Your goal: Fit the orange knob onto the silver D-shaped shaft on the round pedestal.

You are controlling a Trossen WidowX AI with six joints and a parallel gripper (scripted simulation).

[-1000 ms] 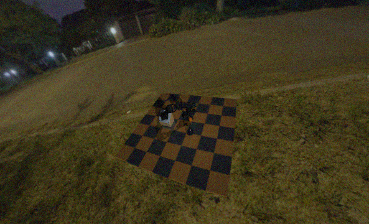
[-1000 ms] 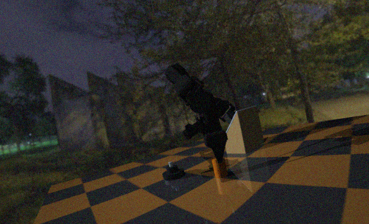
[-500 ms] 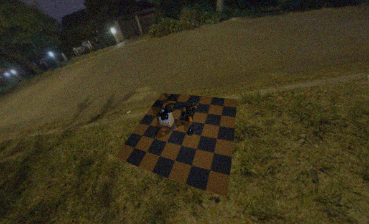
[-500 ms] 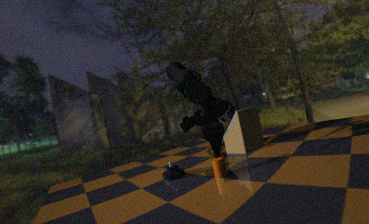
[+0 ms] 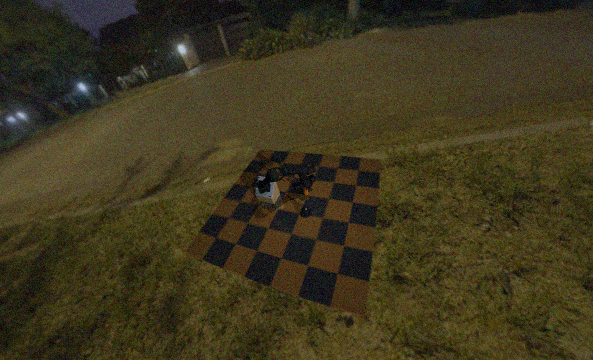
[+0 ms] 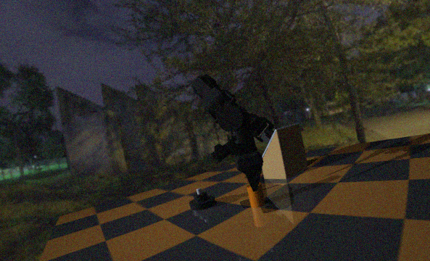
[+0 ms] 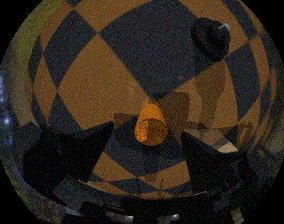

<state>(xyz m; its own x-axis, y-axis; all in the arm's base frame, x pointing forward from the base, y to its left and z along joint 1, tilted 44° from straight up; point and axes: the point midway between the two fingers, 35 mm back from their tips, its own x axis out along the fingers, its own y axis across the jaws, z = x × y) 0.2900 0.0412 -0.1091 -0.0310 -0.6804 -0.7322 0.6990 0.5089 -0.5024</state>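
The orange knob (image 5: 306,191) (image 6: 255,198) (image 7: 151,122) stands upright on the checkered mat, apart from the pedestal. A round end of it faces the wrist camera; its underside and the flat-sided hole are hidden. My gripper (image 6: 254,188) (image 7: 148,130) is open. Its fingertips are at the knob's upper part, with a gap on each side in the wrist view. The dark round pedestal (image 5: 305,211) (image 6: 202,201) (image 7: 208,41) is at the upper right in the wrist view. Its silver shaft (image 6: 198,191) (image 7: 224,27) points up bare; its flat side cannot be made out.
A pale block with a sloped face (image 5: 267,195) (image 6: 295,152) stands on the checkered mat (image 5: 298,250) (image 6: 374,188) near the arm, to the right of the knob in the exterior view. Grass surrounds the mat. The scene is dark and grainy.
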